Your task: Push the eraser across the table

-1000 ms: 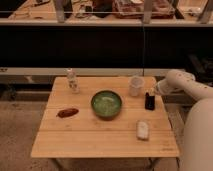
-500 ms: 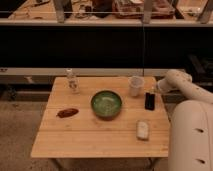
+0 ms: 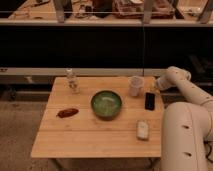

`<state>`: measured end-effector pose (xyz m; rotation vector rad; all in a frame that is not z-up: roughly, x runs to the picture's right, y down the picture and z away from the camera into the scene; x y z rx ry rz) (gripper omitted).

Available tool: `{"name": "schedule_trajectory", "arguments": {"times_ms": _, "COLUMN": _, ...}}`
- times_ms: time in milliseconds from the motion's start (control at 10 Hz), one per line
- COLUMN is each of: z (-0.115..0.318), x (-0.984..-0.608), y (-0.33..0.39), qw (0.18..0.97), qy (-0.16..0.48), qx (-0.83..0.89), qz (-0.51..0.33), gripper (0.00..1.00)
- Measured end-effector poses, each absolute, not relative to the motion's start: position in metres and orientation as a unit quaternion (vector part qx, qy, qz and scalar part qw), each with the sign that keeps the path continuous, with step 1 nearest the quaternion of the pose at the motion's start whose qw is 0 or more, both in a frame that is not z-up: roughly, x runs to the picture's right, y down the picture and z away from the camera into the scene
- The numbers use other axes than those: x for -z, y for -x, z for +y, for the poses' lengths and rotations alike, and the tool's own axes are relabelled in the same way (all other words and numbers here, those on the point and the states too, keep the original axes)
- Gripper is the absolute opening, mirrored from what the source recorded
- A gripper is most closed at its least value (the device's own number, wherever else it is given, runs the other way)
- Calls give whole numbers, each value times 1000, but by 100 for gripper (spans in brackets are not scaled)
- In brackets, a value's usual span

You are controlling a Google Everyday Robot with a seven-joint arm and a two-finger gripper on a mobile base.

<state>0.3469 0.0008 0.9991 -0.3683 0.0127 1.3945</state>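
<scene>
Progress, as we judge it, is slight: the eraser point(image 3: 149, 101) lies flat on the counter point(image 3: 85, 135) near its right edge, toward the far side, and nothing about its place suggests it has made the crossing the task asks for. It sits just right of the white cup point(image 3: 135, 85), right of the green bowl point(image 3: 106, 104), and on the far side of the whitish block point(image 3: 143, 129), apart from all three.

We see the gripper point(image 3: 159, 86) at the far right edge of the counter, just beyond the eraser's far end and close to it; we cannot tell whether they touch, and whether the jaws are open or closed we cannot tell either. The arm bends back from there to the large white body at the near right.

The eraser's long axis runs near to far, almost parallel to the counter's right edge, with one short end toward the gripper and the other toward the whitish block. Its long sides face left and right.

What is left, in our view, is nearly everything: contact has to be made and the slab slid over the planks. A push leftward would meet the cup or bowl soon; a push toward the near edge would run at the whitish block. The small bottle point(image 3: 73, 81) and the reddish-brown object point(image 3: 67, 112) on the left lie well apart from all this.
</scene>
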Motion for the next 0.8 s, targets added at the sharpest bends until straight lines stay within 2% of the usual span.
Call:
{"name": "schedule_trajectory", "arguments": {"times_ms": 400, "z": 25, "x": -1000, "y": -344, "qw": 737, "qy": 209, "qx": -642, "qz": 33, "gripper": 0}}
{"name": "schedule_trajectory", "arguments": {"times_ms": 700, "z": 39, "x": -983, "y": -323, "qw": 741, "qy": 255, "qx": -620, "qz": 35, "gripper": 0}}
{"name": "schedule_trajectory", "arguments": {"times_ms": 800, "z": 55, "x": -969, "y": -312, "qw": 744, "qy": 287, "qx": -602, "qz": 39, "gripper": 0}}
